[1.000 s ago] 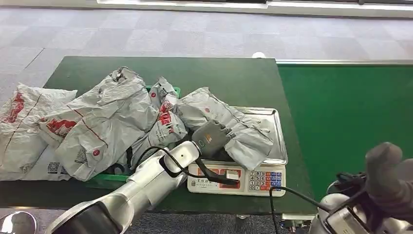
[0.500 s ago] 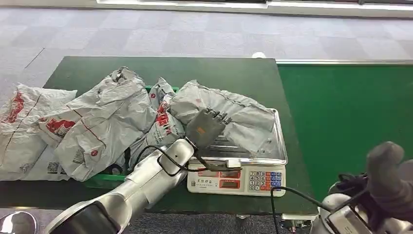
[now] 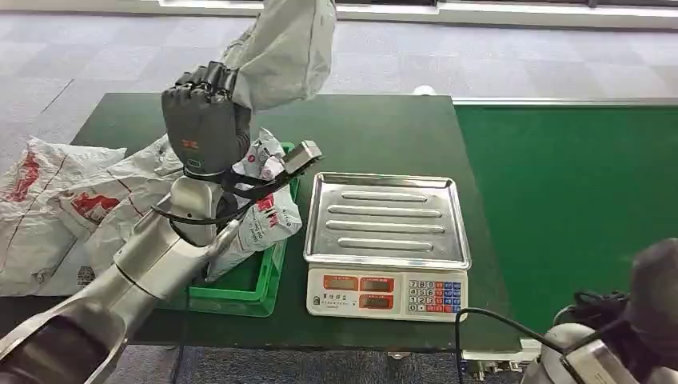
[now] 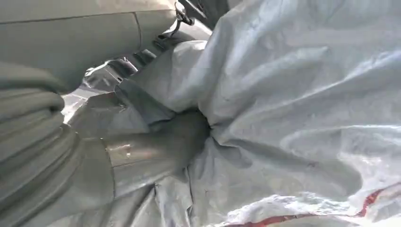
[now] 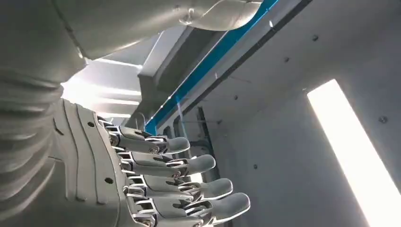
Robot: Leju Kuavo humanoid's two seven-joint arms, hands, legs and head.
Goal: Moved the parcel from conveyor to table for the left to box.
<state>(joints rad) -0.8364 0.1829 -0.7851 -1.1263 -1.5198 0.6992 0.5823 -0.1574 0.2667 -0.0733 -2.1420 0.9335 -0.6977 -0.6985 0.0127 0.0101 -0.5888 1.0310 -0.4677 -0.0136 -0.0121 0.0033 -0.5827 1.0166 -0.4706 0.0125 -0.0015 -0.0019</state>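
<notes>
My left hand (image 3: 206, 122) is raised high over the table's left half and grips a grey plastic parcel (image 3: 285, 46), which hangs above the green box (image 3: 260, 282). In the left wrist view the thumb (image 4: 156, 144) presses into the crumpled grey parcel (image 4: 293, 109). The box holds other grey parcels with red print (image 3: 268, 214). My right hand (image 3: 656, 292) stays low at the near right edge, blurred. The right wrist view shows that hand (image 5: 156, 184) with fingers stretched out and apart, holding nothing.
A weighing scale with a bare steel tray (image 3: 388, 218) and keypad stands right of the box. The green conveyor belt (image 3: 568, 184) runs along the right. More grey parcels (image 3: 36, 200) lie piled at the table's left end. The dark green table (image 3: 376, 128) shows behind the scale.
My left hand has lifted the parcel off the scale tray and swung it up and left, above the green box. The tray is now bare. The right arm has barely moved.
</notes>
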